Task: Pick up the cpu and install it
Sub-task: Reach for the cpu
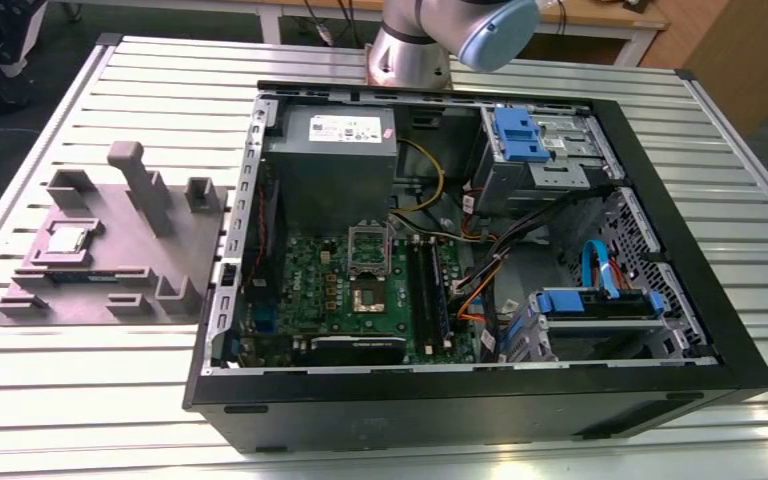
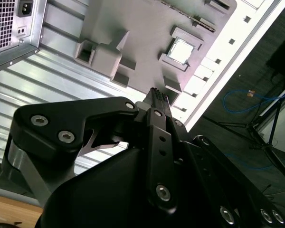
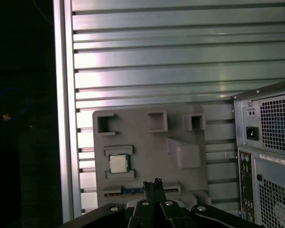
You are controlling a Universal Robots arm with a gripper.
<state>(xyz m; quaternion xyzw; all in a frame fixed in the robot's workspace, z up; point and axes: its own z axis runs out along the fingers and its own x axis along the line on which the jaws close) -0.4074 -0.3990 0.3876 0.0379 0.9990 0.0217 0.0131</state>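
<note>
cpu (image 1: 67, 240) lies in a recess of the grey fixture (image 1: 187, 245) on the slatted surface (image 1: 131, 100), exterior view's left | open computer case (image 1: 491, 410) just beside the fixture, toward the exterior view's right | tool (image 3: 154, 182) clenched on nothing, apart from the cpu

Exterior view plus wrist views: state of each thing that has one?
cpu: seated in the grey holder, not picked up.
claw: shut, empty, clear of the cpu.
computer case: on its side, panel off.
cpu socket: looks open, empty.
</note>
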